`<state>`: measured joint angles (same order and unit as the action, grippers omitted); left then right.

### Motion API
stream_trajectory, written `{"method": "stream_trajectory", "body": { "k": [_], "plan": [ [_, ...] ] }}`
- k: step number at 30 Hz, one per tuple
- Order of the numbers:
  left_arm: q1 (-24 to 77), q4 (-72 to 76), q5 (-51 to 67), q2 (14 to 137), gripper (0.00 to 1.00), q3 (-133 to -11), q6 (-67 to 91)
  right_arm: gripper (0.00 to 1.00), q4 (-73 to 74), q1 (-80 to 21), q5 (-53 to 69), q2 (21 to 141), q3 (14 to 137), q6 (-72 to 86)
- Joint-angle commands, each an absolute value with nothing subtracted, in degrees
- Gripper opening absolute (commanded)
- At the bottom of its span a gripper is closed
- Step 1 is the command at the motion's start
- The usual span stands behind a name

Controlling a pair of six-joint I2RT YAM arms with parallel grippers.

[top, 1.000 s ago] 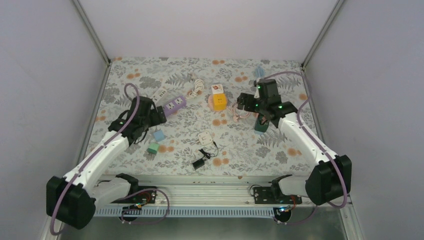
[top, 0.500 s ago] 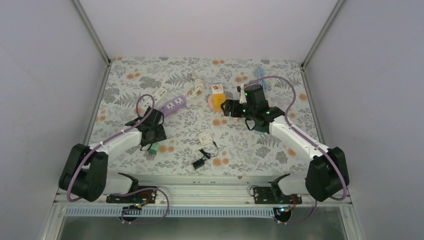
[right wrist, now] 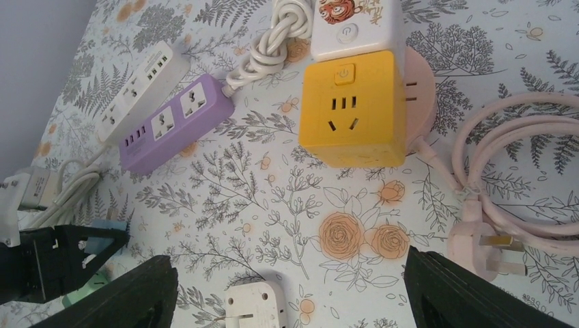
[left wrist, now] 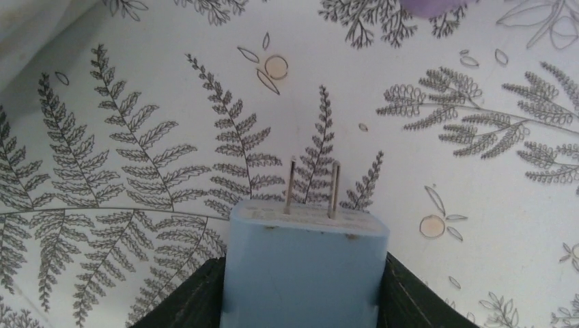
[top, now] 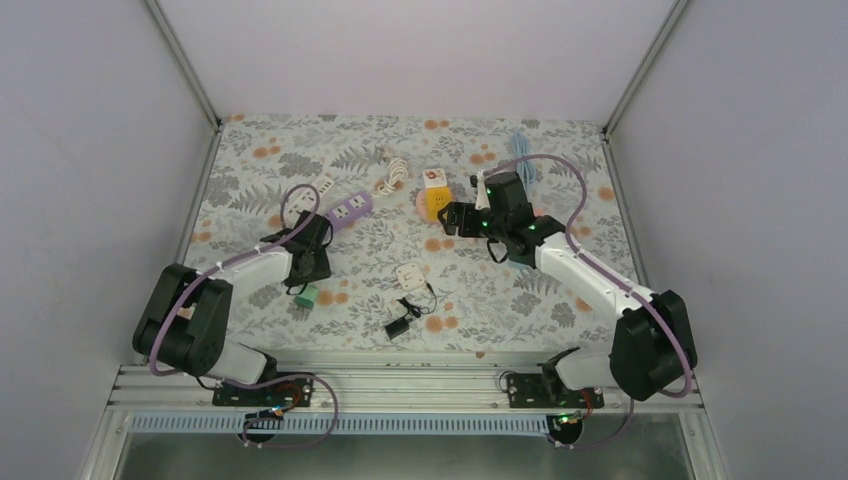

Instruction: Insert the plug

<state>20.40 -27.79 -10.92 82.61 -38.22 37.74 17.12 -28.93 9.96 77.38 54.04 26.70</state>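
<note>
In the left wrist view a light-blue plug (left wrist: 304,253) sits between my left gripper's (left wrist: 302,268) black fingers (left wrist: 198,294), which press on both its sides; its two metal prongs (left wrist: 314,188) point forward over the floral cloth. From above, the left gripper (top: 311,262) is low on the table, just below the purple power strip (top: 350,209). My right gripper (top: 456,218) hangs open above the cloth, near the yellow cube socket (top: 439,203), which the right wrist view also shows (right wrist: 351,109) with the purple strip (right wrist: 176,123).
A white power strip (top: 318,190) lies beside the purple one. A green plug (top: 307,297), a white adapter (top: 410,274) and a black charger (top: 398,326) lie in the front half of the table. A pink cable and plug (right wrist: 505,171) lie right of the yellow cube. Side walls enclose the table.
My left gripper dropped onto the blue plug and closed around it. The right gripper swung left toward the yellow cube and stayed open.
</note>
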Motion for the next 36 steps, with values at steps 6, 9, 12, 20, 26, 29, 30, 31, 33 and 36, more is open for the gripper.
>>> {"method": "stream_trajectory", "body": {
  "k": [6,9,12,20,26,29,30,31,33,36],
  "plan": [
    [21.3,-23.8,-9.9,80.8,0.35,-39.4,31.5,0.85,14.6,-29.9,10.7,78.6,54.1,27.8],
    [24.1,-21.7,-8.2,78.1,0.35,-40.6,28.5,0.84,14.7,-29.9,12.3,79.3,55.1,26.7],
    [30.1,-20.3,-7.6,76.2,0.35,-44.7,23.8,0.85,17.8,-29.5,12.0,79.6,58.5,24.0],
    [36.6,-0.5,3.1,72.0,0.38,-47.8,8.9,0.85,19.8,-27.1,30.5,76.1,62.8,19.5],
    [36.8,12.7,15.4,70.2,0.40,-43.9,0.5,0.84,18.5,-26.5,41.3,72.7,61.8,21.9],
    [37.3,14.3,17.1,70.4,0.40,-43.6,-3.8,0.82,15.2,-26.9,45.0,72.9,61.1,25.1],
    [37.5,14.9,17.2,70.2,0.41,-43.3,-5.2,0.81,14.5,-27.5,45.1,73.0,61.0,25.9],
    [37.8,15.5,17.1,70.1,0.41,-43.2,-6.4,0.81,14.3,-28.0,44.9,73.4,60.9,26.5],
    [38.2,16.2,17.5,69.6,0.42,-43.1,-8.8,0.80,15.2,-28.8,44.0,74.4,61.3,26.9],
    [39.5,16.2,17.1,69.9,0.43,-43.0,-12.1,0.76,16.2,-29.3,43.4,76.0,62.2,27.5]
  ]
}}
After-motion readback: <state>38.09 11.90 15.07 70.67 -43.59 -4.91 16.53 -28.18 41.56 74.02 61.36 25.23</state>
